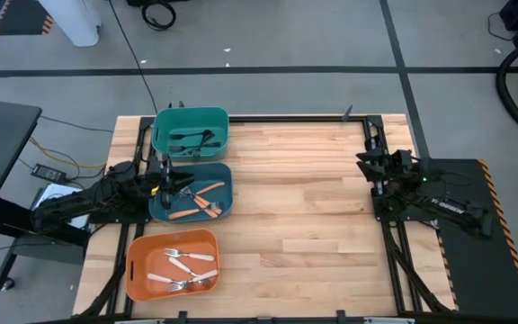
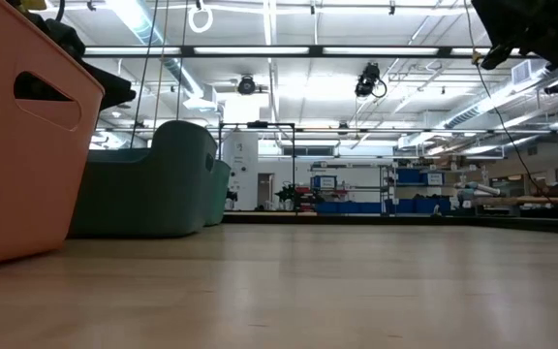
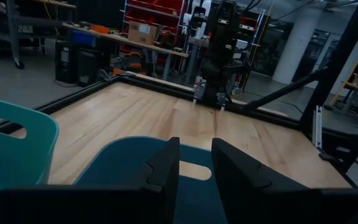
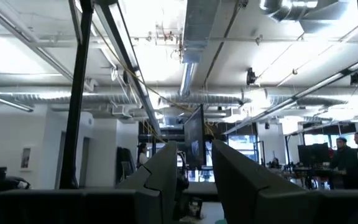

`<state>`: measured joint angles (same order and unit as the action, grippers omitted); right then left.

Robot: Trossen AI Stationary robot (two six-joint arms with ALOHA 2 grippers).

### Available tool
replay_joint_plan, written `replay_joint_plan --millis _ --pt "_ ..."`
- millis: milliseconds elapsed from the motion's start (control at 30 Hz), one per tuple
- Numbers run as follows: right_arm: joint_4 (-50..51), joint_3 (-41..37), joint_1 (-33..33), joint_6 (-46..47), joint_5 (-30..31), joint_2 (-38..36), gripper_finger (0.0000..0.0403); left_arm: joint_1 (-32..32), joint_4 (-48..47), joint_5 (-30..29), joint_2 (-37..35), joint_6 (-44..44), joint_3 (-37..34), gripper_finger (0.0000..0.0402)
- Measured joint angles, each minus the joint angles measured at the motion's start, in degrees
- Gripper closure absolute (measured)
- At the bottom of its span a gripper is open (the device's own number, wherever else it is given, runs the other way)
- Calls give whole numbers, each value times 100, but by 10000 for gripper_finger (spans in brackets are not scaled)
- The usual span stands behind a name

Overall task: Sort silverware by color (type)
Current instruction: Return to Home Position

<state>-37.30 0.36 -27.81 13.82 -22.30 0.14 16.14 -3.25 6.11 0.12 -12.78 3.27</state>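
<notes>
The silverware lies in three bins along the table's left side in the high view. Black pieces (image 1: 192, 139) are in the light teal bin (image 1: 162, 135). Orange-handled pieces (image 1: 200, 200) are in the dark teal bin (image 1: 227, 175). Silver pieces with cream handles (image 1: 185, 267) are in the orange bin (image 1: 135, 261). My left gripper (image 1: 180, 180) (image 3: 195, 155) hovers over the dark teal bin's left part, open by a narrow gap and holding nothing. My right gripper (image 1: 370, 162) (image 4: 194, 158) waits at the table's right edge, tipped up toward the ceiling, slightly open and holding nothing.
Bare wood tabletop (image 1: 304, 207) spans the middle and right. A black frame rail (image 1: 286, 117) runs along the far edge. In the low view the orange bin (image 2: 17, 126) stands close, with the teal bins (image 2: 153, 184) behind it. People stand in the room beyond (image 4: 353, 155).
</notes>
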Motion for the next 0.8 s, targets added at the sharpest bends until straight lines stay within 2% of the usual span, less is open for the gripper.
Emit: replay_joint_plan --millis 433,800 --pt "-35 0 155 -1 9 -5 294 2 2 -2 0 -2 -4 299" --pt "-30 0 -50 0 9 -5 294 2 4 0 20 -2 -4 299"
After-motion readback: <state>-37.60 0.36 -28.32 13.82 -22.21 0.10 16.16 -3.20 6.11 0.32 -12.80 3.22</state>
